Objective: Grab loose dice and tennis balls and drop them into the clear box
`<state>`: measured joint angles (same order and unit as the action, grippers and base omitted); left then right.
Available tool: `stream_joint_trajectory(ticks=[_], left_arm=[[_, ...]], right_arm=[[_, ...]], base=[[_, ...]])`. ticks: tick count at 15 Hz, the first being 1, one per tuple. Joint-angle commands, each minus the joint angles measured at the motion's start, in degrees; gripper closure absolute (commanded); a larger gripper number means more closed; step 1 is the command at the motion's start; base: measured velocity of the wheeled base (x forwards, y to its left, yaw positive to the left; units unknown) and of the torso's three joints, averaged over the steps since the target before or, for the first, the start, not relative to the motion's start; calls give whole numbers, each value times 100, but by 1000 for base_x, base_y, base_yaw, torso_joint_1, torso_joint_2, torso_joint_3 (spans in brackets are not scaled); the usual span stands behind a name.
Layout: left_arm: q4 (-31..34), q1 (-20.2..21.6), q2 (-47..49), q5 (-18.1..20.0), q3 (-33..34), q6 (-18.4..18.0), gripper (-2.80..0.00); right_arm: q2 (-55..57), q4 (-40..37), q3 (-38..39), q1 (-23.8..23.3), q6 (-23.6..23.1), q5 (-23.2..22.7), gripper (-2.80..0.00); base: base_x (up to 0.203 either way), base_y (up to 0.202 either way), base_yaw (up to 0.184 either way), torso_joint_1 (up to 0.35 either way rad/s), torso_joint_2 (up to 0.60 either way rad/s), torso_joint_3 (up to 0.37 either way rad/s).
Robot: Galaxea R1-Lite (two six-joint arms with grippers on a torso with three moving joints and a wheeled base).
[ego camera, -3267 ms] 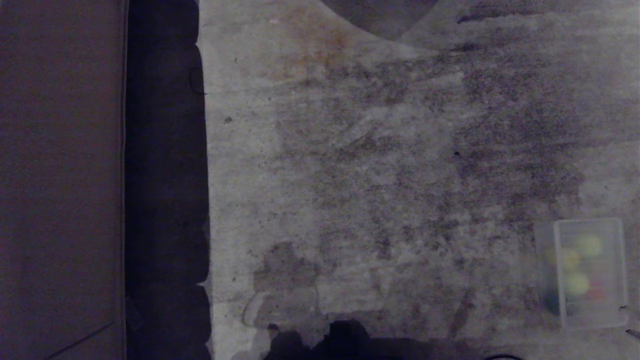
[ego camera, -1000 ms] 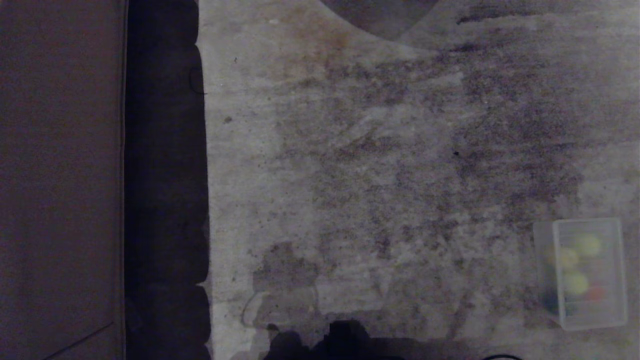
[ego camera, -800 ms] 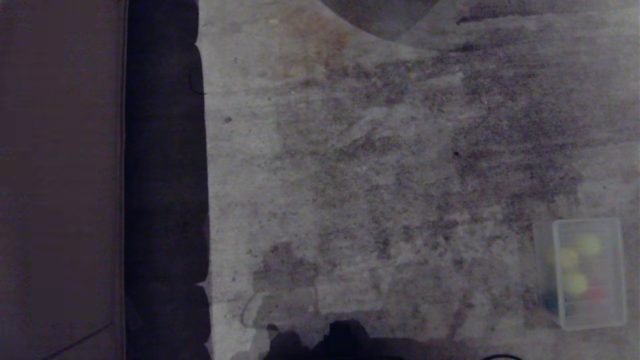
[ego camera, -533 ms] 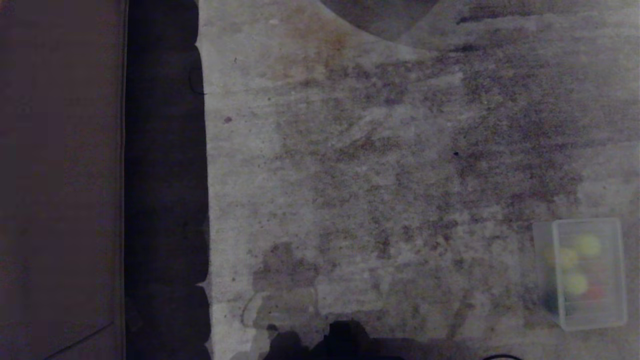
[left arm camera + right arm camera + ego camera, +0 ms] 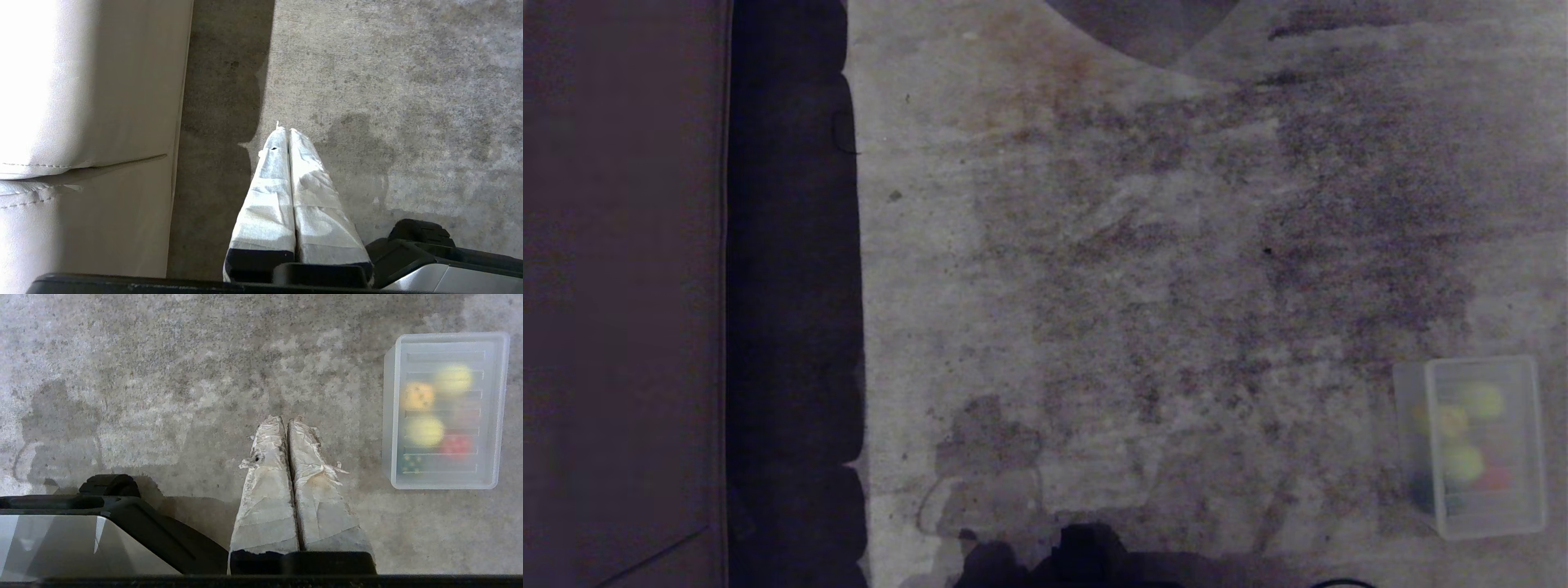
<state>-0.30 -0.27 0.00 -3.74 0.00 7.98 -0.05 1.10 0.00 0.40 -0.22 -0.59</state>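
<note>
Near right on the floor [image 5: 1143, 269]: box [image 5: 390, 416], ribbed lid [image 5: 445, 412] over it, holding balls [image 5: 453, 379] and dice [image 5: 416, 396]. No loose pieces in view; likely finished. Left hand [image 5: 288, 132] and right hand [image 5: 286, 422] pressed together, empty.

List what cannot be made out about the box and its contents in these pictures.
- Clear box: a ribbed translucent lid covers it, blurring everything inside.
- Tennis balls: two yellow-green blobs, fuzz unreadable.
- Dice: orange-yellow, red and dark green shapes show; a tan one cannot be found. Pips mostly unreadable.
- Head view: box dim, colours only.
</note>
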Motion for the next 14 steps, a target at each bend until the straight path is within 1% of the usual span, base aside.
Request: stream_joint_trajectory(ticks=[1,7,14], left_arm=[[-5,0,9,-4,9,11,0],[-5,0,9,-12,9,20,0],[-6,27,9,-12,9,37,0]], right_arm=[[14,5,62,4,-4,-3,0],[14,5,53,4,-4,-3,0],[14,5,54,4,-4,-3,0]], base=[[0,0,0,0,0,0],[0,0,0,0,0,0],[0,0,0,2,1,173]])
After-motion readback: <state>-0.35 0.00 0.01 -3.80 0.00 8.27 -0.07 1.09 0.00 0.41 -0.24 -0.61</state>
